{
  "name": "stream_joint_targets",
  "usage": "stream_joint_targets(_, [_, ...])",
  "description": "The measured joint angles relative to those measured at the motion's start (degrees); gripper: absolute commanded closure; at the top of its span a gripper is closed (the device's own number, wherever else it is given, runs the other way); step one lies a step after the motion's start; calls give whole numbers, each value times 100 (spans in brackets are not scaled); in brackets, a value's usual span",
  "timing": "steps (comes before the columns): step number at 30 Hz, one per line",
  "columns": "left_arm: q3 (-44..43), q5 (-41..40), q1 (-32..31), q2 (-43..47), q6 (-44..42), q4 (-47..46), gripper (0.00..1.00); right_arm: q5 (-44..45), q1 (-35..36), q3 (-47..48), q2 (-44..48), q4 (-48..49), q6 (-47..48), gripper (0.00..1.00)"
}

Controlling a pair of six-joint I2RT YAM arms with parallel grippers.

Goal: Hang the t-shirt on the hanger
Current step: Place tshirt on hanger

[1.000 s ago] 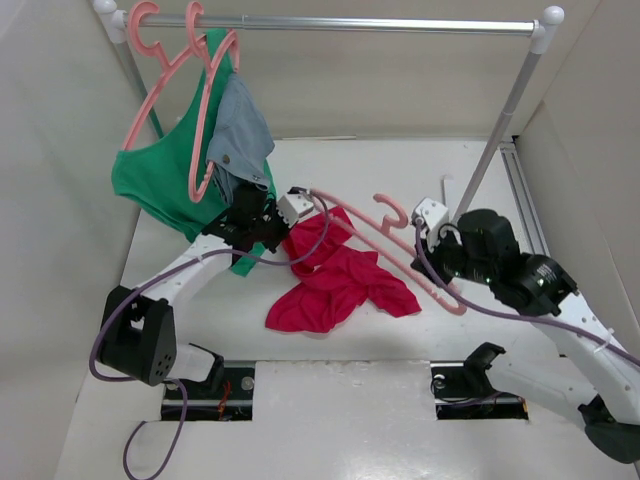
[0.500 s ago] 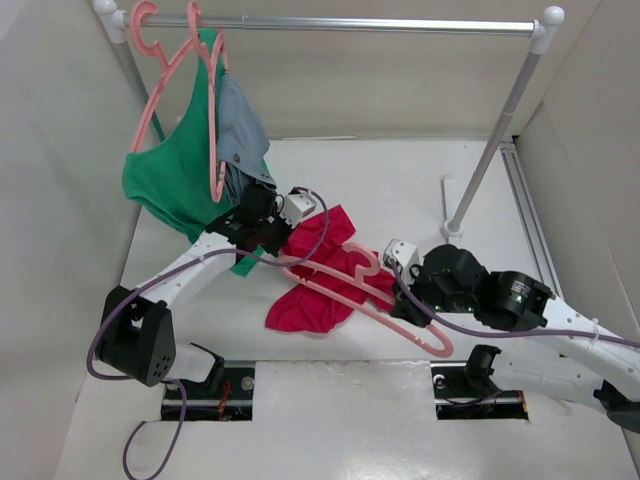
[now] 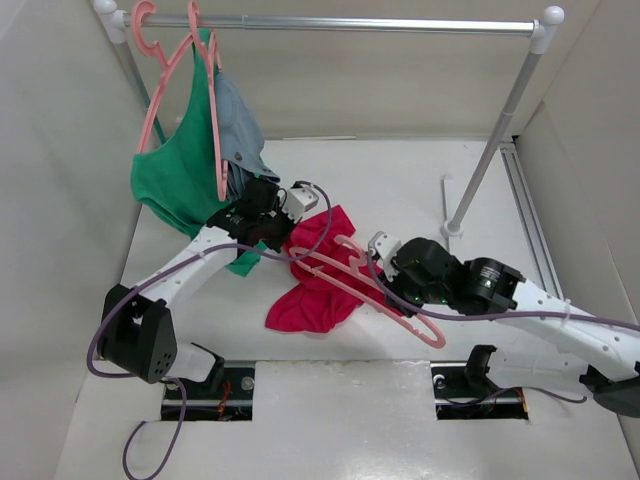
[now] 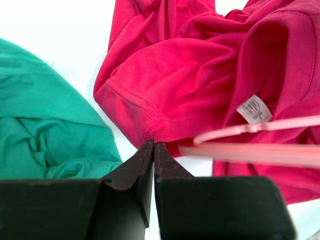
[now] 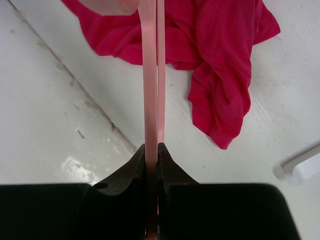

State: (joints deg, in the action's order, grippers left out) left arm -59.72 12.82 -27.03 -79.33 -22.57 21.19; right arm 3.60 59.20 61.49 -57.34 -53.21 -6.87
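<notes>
Partway only: holding the hanger (image 5: 151, 75) clamped in the right gripper (image 5: 152, 150) low over the t-shirt (image 3: 310, 300), crumpled mid-table (image 3: 420, 190), pinching its hem in the closed left gripper (image 4: 152, 150), yet to thread either hanger arm inside the cloth.

White table (image 3: 400, 180), beige walls (image 3: 400, 85), clothes rail (image 3: 360, 24)

Left gripper (image 4: 151, 150), right gripper (image 5: 152, 150) closed

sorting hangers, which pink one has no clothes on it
The hanger in the right gripper; the other two hang on the rail, carrying a green garment and a grey garment.
</notes>
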Motion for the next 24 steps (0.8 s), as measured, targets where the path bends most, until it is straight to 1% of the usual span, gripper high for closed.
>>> stream_joint_targets(2, [0, 4, 0, 0, 33, 22, 100, 133, 15, 0, -138, -9, 31, 100])
stream_joint_targets(10, [-52, 122, 2, 0, 87, 216, 100, 765, 24, 136, -170, -81, -7, 100])
stream_joint_targets(15, [-442, 511, -26, 0, 219, 483, 100, 800, 98, 181, -413, 87, 153, 100])
stream_joint_targets(18, [-872, 855, -42, 2, 365, 577, 100, 789, 184, 92, -442, 407, 269, 100])
stream_joint_targets(20, [-992, 1010, -59, 2, 413, 579, 100, 723, 205, -131, -249, 752, 385, 100])
stream_joint_targets(24, [-1027, 1220, -68, 2, 444, 721, 100, 597, 208, -949, 682, 1388, 557, 100])
